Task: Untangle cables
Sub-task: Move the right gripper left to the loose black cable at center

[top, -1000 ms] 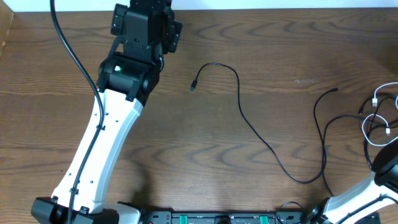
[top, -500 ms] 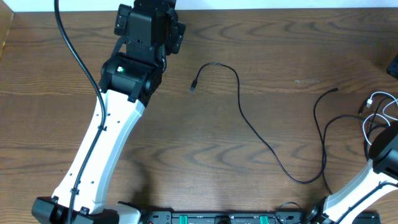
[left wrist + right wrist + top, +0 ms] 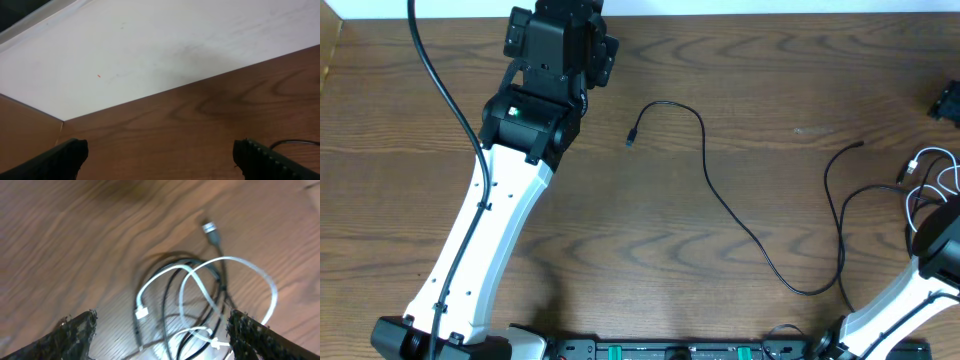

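The left gripper [image 3: 160,162] is hovering near the far edge of the wooden table [image 3: 650,240]. Its jaws are standing wide apart and nothing is between them. The right gripper [image 3: 165,330] is hanging above the tangle at the right edge of the table. Its two fingers are standing wide apart too, and they are not touching any cord. Under it, the white cable [image 3: 227,259] is lying in loops that are crossing a black cable [image 3: 222,275], whose metal plug [image 3: 209,227] is pointing away from the bundle. In the overhead view, a long black cable [image 3: 706,150] is lying across the middle of the table. Its small plug [image 3: 631,139] is resting not far from the left arm [image 3: 490,230]. Its other end is lying near the tangle but apart from it.
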Robot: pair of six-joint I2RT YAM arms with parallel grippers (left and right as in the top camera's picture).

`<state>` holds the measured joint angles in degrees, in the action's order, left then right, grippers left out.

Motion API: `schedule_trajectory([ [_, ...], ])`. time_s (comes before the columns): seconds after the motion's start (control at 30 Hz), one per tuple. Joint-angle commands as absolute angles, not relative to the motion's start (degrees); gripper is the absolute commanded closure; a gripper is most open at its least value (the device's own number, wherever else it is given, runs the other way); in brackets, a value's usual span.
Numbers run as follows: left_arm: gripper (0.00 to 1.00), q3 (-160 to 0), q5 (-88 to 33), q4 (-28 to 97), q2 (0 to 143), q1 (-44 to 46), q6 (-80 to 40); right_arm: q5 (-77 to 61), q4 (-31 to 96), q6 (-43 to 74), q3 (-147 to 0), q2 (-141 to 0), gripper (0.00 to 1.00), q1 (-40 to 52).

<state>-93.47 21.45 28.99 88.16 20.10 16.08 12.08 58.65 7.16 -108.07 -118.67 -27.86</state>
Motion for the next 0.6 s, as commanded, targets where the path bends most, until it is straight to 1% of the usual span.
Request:
schedule_trajectory([
  [0.0, 0.02, -93.97, 21.41, 29.21, 86.89, 20.23, 15.11, 9.43, 59.92, 5.41, -109.49, -119.04, 0.22, -23.94],
  [0.1, 0.02, -93.97, 21.41, 29.34, 86.89, 20.23, 15.11, 9.47, 61.45, 4.58, -109.49, -119.00, 0.23, -20.21],
  [0.2, 0.02, -93.97, 21.41, 29.34, 86.89, 20.23, 15.11, 9.50, 63.18, 4.51, -109.49, -118.91, 0.21, -16.19],
  [0.4, 0.02, -93.97, 21.43, 29.34, 86.89, 20.23, 15.11, 9.28, 67.37, 2.66, -109.49, -118.91, 0.20, -7.14],
  [0.57, 0.02, -93.97, 21.45, 29.34, 86.89, 20.23, 15.16, 10.11, 71.05, 2.70, -109.49, -118.93, 0.22, -1.58],
])
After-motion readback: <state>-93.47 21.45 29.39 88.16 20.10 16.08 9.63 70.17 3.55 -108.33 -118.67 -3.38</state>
